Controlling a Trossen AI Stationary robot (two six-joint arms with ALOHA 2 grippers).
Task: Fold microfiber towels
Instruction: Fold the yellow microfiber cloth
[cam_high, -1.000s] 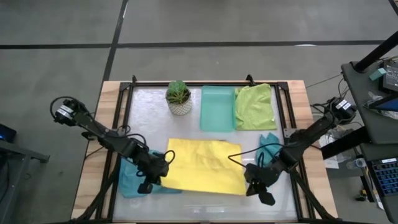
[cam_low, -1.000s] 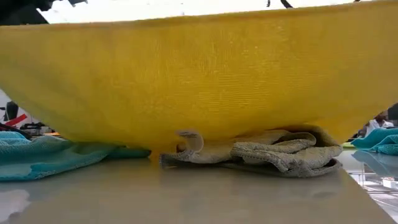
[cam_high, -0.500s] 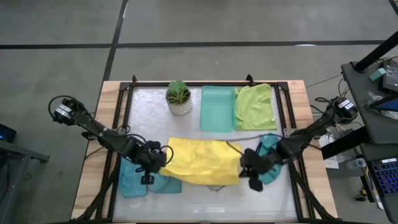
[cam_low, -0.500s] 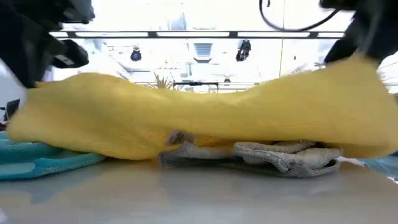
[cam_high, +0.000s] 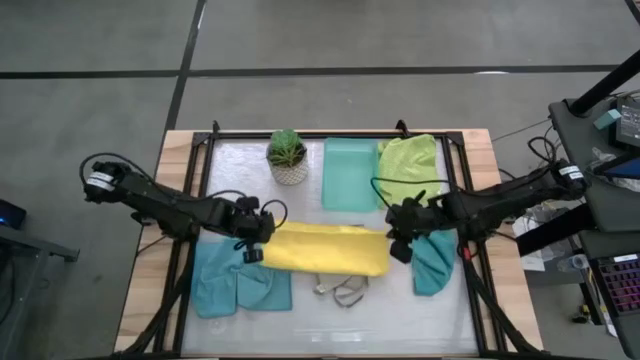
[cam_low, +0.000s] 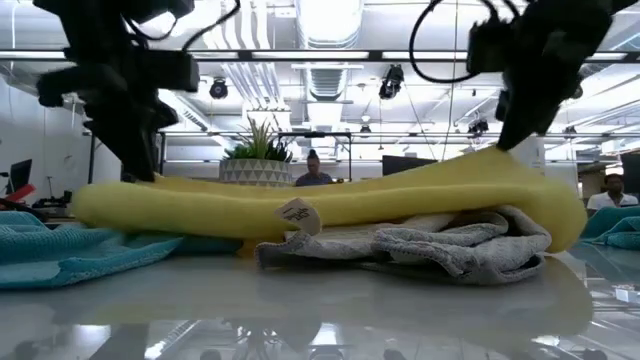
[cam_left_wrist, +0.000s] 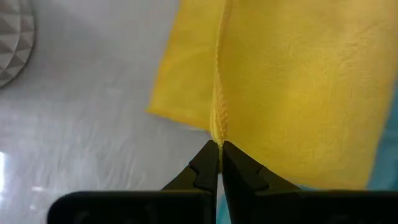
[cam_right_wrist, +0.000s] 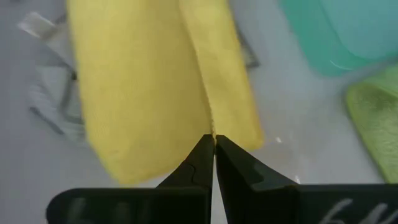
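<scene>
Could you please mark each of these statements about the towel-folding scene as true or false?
1. Both grippers are shut on the yellow towel, the left gripper at one end and the right gripper at the other. True.
2. The yellow towel lies spread out flat as one full square. False: it is doubled over into a long narrow band.
3. The pale grey towel lies crumpled partly under the yellow towel. True.
4. The lime green towel lies inside the mint-green tray. False: it lies beside the tray, on the table.
5. The potted plant stands at the table's near edge. False: it stands at the far side, beside the tray.
</scene>
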